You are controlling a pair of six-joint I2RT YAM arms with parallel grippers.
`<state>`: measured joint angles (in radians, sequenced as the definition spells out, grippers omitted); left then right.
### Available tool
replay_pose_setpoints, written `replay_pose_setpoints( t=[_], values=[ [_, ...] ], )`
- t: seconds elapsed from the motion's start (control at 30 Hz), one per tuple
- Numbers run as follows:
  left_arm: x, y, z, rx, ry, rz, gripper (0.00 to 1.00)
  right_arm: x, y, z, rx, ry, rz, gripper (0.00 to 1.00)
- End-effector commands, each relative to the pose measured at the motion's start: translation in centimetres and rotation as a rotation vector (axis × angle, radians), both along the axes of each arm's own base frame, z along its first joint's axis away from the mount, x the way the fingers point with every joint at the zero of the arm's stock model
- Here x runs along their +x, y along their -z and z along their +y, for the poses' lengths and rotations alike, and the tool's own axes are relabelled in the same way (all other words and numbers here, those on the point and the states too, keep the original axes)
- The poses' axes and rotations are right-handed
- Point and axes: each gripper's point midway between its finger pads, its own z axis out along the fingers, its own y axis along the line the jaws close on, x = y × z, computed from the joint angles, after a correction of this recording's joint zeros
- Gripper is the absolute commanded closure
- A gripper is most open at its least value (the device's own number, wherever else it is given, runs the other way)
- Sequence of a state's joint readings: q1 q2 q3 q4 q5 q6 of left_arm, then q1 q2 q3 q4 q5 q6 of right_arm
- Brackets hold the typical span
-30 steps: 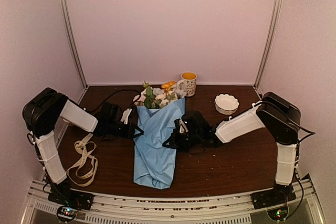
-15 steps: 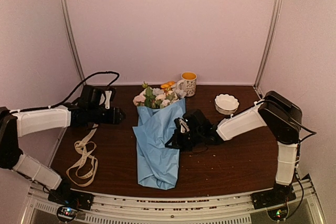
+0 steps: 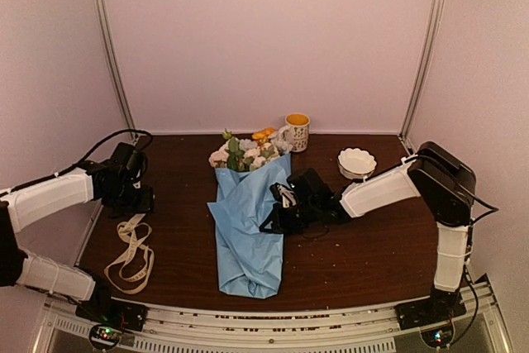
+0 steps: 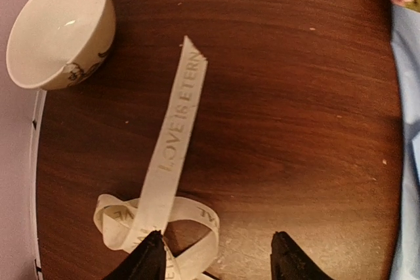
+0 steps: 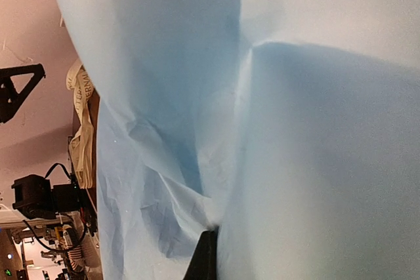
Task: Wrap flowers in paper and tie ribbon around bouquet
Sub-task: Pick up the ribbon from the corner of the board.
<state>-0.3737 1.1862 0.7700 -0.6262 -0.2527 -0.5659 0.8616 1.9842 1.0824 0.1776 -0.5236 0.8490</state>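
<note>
Parted left pincer (image 4: 216,257), left arm (image 3: 50,196) out to the side, right arm (image 3: 380,190) angled inward, right pincer (image 3: 271,222) clamped on paper (image 3: 244,233).

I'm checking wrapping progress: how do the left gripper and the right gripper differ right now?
The left gripper stands open over the ribbon, holding nothing; the right gripper is shut on the paper. The left gripper is well clear of the paper; the right gripper is at its right edge. Both are black.

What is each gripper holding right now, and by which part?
The right gripper pinches the paper at its right edge, about midway down. The left gripper is open above the ribbon, holding nothing.
</note>
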Motion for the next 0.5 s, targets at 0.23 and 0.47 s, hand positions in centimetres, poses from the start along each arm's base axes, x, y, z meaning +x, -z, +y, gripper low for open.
replay_pose_setpoints(
  t=[0.23,0.47],
  values=[
    [3.9,4.5,5.3,0.096,-0.051,0.233,0.32,-0.2,-0.7,-0.1,-0.026,-0.050,-0.043,1.00],
    [5.2,8.2,5.0,0.048,0.002,0.327,0.45,-0.3,-0.2,-0.2,-0.046,-0.059,-0.027,1.00]
  ],
)
